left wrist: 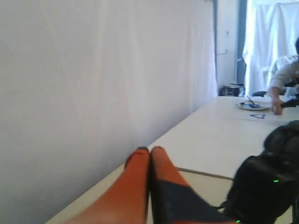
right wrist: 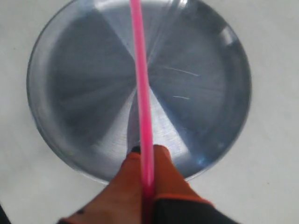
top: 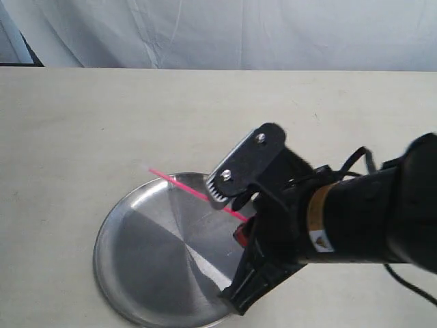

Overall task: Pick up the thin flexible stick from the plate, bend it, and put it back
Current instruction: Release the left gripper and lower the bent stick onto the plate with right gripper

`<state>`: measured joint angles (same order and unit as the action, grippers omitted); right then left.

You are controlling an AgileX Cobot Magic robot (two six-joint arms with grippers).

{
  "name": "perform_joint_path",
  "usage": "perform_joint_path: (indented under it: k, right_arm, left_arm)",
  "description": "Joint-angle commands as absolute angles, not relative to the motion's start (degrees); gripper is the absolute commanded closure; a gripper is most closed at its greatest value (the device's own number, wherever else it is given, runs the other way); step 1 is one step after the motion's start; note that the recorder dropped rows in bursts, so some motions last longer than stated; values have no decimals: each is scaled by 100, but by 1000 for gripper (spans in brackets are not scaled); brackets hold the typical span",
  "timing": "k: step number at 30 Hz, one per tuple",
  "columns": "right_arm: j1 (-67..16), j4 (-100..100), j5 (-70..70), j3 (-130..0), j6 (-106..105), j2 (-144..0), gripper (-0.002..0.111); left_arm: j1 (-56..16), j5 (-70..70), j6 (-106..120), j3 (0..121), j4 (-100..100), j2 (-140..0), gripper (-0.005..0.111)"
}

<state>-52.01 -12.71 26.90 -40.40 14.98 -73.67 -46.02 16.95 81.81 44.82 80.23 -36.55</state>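
The left end effector (left wrist: 149, 151) was closed with nothing between its fingers, the plate (top: 136, 266) lay on the worktop (top: 82, 130), and the straight stick (top: 183, 187) ran over the plate, beyond its far rim, with one end clamped in the closed right end effector (right wrist: 146, 154).

The thin pink-red plastic stick (right wrist: 140, 70) above the plate is an even bright pink. The round shiny stainless-steel plate (right wrist: 70, 93) is silver-grey, its brushed sheen split into alternating dark and pale wedges fanning from the centre. At the plate's edge the right gripper (right wrist: 147, 153) has orange fingers (right wrist: 126, 182) with black bases. The left gripper (left wrist: 150, 150) is orange too, with a dark navy patch. Around the plate the flat tabletop (top: 102, 116) is plain cream. The draped cloth backdrop (top: 239, 34) beyond the plate is white. The bulky robot arm (top: 369, 212) over the plate is black with an amber band.
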Motion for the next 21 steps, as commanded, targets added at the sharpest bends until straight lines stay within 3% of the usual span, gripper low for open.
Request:
perform_joint_path:
  k: [1, 12, 14, 18, 19, 21]
  right_arm:
    - [-5199, -1351, 2041, -4033, 1515, -8382, 109]
    - [-4617, -1331, 1705, -4603, 1662, -10019, 109]
    - [-4604, -1331, 1472, -4681, 1662, -10019, 102]
    - [-4604, -1263, 1369, -4706, 1662, -10019, 58]
    - [-4604, -1142, 1476, -4706, 1662, -9991, 56]
    - [-4628, -1029, 1602, -4706, 1662, -9737, 65]
  left_arm:
    - [-4585, 1940, 7276, 4506, 7117, -3572, 107]
    - [-4585, 1533, 4608, 4506, 4448, -3572, 107]
    - [-4585, 1493, 4526, 4506, 4093, -3572, 107]
    - [-4585, 1101, 3904, 4506, 2830, -3572, 107]
    - [-4585, 1053, 3615, 4506, 2394, -3572, 107]
    - [-4546, 1066, 2996, 4506, 1315, -3596, 107]
